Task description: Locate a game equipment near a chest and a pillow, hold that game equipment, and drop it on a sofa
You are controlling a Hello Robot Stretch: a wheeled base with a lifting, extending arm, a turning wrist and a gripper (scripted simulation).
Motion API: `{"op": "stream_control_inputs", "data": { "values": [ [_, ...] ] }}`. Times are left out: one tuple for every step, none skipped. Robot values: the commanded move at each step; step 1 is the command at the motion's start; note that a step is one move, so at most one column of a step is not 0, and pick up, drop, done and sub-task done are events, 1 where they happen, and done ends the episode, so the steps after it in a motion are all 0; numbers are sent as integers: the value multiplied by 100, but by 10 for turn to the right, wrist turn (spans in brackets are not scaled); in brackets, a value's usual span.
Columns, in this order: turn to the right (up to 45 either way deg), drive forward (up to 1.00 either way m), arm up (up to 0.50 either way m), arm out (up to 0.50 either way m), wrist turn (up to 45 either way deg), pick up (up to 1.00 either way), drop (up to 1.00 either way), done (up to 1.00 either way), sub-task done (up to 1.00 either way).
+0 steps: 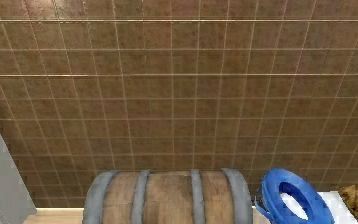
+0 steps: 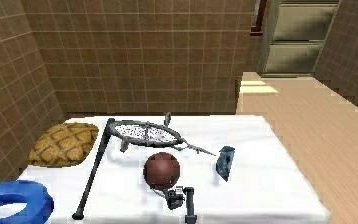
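A brown ball (image 2: 162,168) lies on the white bed (image 2: 277,185) in the arm side view. Beside it a racket (image 2: 145,130) with a netted oval head rests on thin dark legs. A quilted tan pillow (image 2: 63,143) lies at the bed's left end. In the forward view a wooden barrel-shaped chest (image 1: 167,197) with grey bands stands against the tiled wall. My arm rises short from the arm side view's bottom edge. The gripper (image 2: 174,194) sits just below the ball. I cannot tell whether it holds anything.
A blue ring (image 2: 15,203) lies at the bed's near left corner, and the blue ring (image 1: 293,196) also appears right of the chest. A small blue-grey object (image 2: 225,161) stands right of the ball. Brown tiled walls enclose the bed's far and left sides. A grey dresser (image 2: 299,38) stands beyond, on wood floor.
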Motion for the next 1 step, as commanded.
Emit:
{"op": "stream_control_inputs", "data": {
  "values": [
    [0, 0, 10, 0, 0, 0, 0, 0, 0]
  ]
}}
